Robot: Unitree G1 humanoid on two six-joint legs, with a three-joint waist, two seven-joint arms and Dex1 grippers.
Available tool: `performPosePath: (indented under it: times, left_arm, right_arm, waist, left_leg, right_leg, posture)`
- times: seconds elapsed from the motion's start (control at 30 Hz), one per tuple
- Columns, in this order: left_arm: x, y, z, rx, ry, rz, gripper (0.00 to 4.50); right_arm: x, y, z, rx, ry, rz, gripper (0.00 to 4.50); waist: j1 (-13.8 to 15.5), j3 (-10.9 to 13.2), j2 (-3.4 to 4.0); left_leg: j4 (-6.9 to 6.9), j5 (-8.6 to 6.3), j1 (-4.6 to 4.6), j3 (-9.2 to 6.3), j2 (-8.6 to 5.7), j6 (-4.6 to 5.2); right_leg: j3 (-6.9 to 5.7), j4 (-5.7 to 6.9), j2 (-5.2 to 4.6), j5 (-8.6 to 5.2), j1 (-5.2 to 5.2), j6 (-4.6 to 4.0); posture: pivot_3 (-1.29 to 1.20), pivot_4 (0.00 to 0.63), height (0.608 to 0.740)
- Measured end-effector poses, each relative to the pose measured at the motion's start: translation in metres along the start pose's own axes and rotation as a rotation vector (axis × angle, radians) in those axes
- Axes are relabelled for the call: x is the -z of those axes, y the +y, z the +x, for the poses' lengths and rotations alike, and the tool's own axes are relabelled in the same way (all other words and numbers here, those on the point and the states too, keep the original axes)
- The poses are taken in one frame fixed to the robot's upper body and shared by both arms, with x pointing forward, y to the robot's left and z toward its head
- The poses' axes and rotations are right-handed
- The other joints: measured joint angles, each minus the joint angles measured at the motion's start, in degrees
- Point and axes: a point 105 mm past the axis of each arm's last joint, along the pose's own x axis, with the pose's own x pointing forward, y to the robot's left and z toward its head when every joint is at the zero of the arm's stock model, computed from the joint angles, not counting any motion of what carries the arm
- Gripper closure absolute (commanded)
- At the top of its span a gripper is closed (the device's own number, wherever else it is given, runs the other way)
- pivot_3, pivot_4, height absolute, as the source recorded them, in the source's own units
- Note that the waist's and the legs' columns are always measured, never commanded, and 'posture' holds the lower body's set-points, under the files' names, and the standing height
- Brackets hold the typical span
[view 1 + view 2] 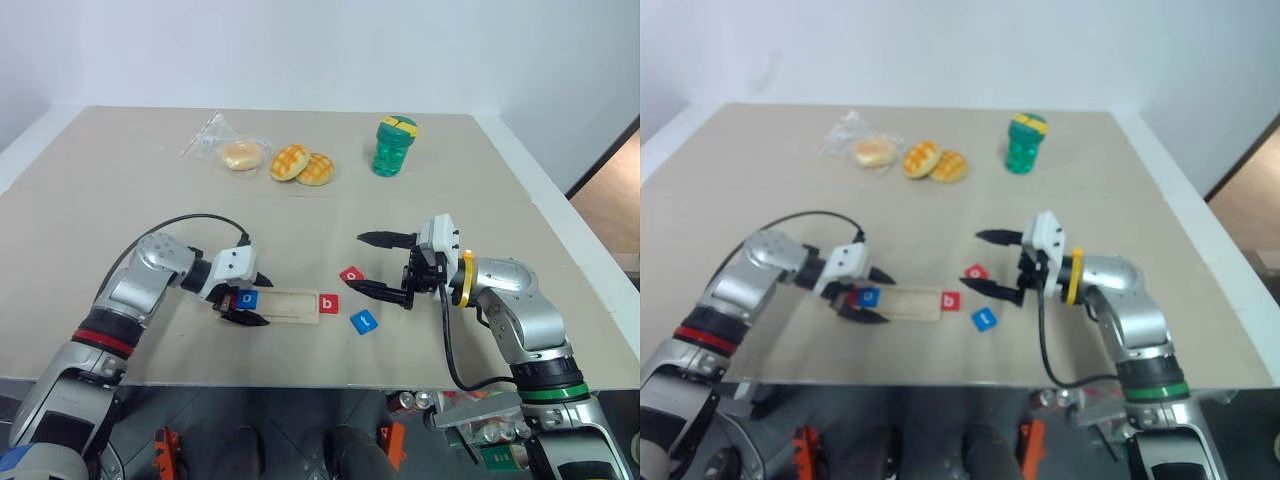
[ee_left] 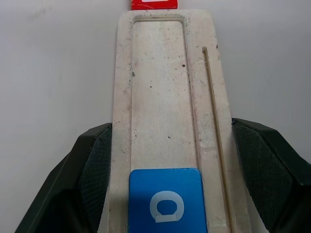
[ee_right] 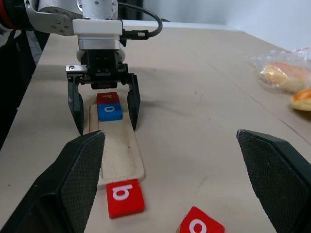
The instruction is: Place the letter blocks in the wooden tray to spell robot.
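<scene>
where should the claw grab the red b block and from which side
Come straight down from above: the red b block lies flat, so only its thin edges offer a hold. One edge sits right at the end of the wooden tray, so pinch the two edges that run in line with the tray's length. The open right claw looks nearest.

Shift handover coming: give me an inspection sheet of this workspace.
Surface: beige table, no spills seen.
Job's things: tray holds r and blue o at one end; b lies off its other end; red o and t loose on table.
Clutter: bagged bun, two buns, green bottle, far side.
Hands: left hand closed on tray at blue o; right hand open, near red o.
Cables: left arm cable and right arm cable, black, looping free.
Surroundings: white wall behind.
</scene>
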Motion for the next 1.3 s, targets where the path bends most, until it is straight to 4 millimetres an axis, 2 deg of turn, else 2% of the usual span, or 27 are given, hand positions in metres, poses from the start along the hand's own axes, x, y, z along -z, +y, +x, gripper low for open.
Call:
performPosePath:
  times: [0.33, 0.37, 0.4, 0.67, 0.87, 0.9, 0.93, 1.0, 1.17, 1.3]
  left_arm:
    - [-0.007, 0.01, 0.011, -0.008, -0.012, 0.03, 1.31]
    - [-0.007, 0.011, 0.011, -0.009, -0.015, 0.029, 0.3]
    - [-0.008, 0.011, 0.012, -0.015, -0.021, 0.023, 0.11]
    - [-0.011, 0.008, 0.01, -0.001, -0.025, -0.012, 0.11]
    - [-0.018, 0.008, -0.01, -0.028, -0.048, -0.028, 0.11]
    - [-0.025, 0.008, -0.022, -0.053, -0.078, -0.047, 0.11]
    - [-0.066, -0.003, -0.065, -0.154, -0.357, -0.105, 0.11]
    - [-0.066, -0.011, -0.068, -0.209, -0.414, -0.132, 0.11]
    - [-0.038, -0.05, -0.045, -0.363, -0.479, -0.329, 0.11]
    - [-0.034, -0.057, -0.046, -0.508, -0.49, -0.335, 0.11]
  right_arm:
    - [0.001, 0.0, 0.0, 0.003, 0.002, 0.002, 0.0]
    - [0.001, 0.0, 0.0, 0.002, 0.002, 0.002, 0.0]
    - [0.001, 0.001, 0.0, -0.001, 0.002, 0.002, 0.0]
    - [0.002, 0.001, 0.0, -0.002, 0.003, 0.003, 0.0]
    - [0.003, 0.001, -0.001, 0.002, 0.012, 0.002, 0.0]
    - [0.004, 0.0, -0.001, 0.014, 0.019, 0.011, 0.0]
    - [0.006, 0.004, 0.0, 0.013, 0.035, 0.04, 0.0]
    - [0.006, 0.006, 0.003, 0.009, 0.041, 0.039, 0.0]
    - [0.01, 0.015, 0.011, -0.007, 0.066, 0.063, 0.0]
    - [0.013, 0.021, 0.017, -0.039, 0.074, 0.069, 0.0]
  waist:
    - [0.0, 0.0, 0.02]
    - [0.0, 0.0, 0.02]
    - [0.0, 0.0, 0.01]
    - [-0.3, 0.0, 0.02]
    - [-0.5, 0.0, 0.05]
    - [-0.5, 0.0, 0.05]
    - [-0.6, 0.1, 0.1]
    - [-0.7, 0.0, 0.14]
    - [-0.5, 0.1, 0.1]
    - [-0.2, 0.1, 0.09]
  left_leg:
    - [0.02, 0.03, 0.0, -0.09, -0.04, 0.04]
    - [0.02, 0.03, 0.0, -0.11, -0.04, 0.05]
    - [0.02, 0.03, 0.0, -0.13, -0.04, 0.05]
    - [-0.04, 0.03, -0.06, -0.19, -0.03, 0.05]
    - [-0.08, 0.03, -0.07, -0.25, 0.02, 0.05]
    - [-0.08, 0.03, -0.07, -0.3, 0.06, 0.05]
    - [-0.11, 0.02, -0.05, -0.31, 0.08, 0.06]
    - [-0.15, 0.01, -0.02, -0.28, 0.08, 0.06]
    - [-0.12, 0.0, -0.02, -0.36, 0.09, 0.05]
    - [-0.05, 0.11, 0.05, -0.35, 0.03, 0.08]
  right_leg:
    - [-0.04, 0.0, 0.0, 0.02, 0.05, 0.02]
    - [-0.05, 0.0, 0.0, 0.02, 0.06, 0.02]
    - [-0.06, 0.0, 0.0, 0.02, 0.06, 0.02]
    - [-0.08, 0.0, 0.02, -0.02, 0.0, 0.02]
    - [-0.11, 0.0, 0.07, -0.05, -0.03, -0.04]
    - [-0.16, 0.01, 0.11, -0.04, -0.04, -0.08]
    - [-0.18, 0.01, 0.07, -0.11, -0.02, -0.08]
    - [-0.15, -0.03, 0.05, -0.12, 0.0, -0.07]
    - [-0.19, 0.02, 0.0, -0.14, 0.03, -0.08]
    - [-0.29, -0.01, -0.09, -0.06, 0.15, -0.19]
  posture:
    - [0.0, 0.15, 0.74]
    - [0.0, 0.15, 0.74]
    - [0.0, 0.15, 0.74]
    - [0.0, 0.15, 0.74]
    - [0.0, 0.15, 0.74]
    - [0.0, 0.15, 0.74]
    - [0.0, 0.15, 0.74]
    - [0.0, 0.15, 0.74]
    - [0.0, 0.15, 0.74]
    - [0.0, 0.15, 0.74]
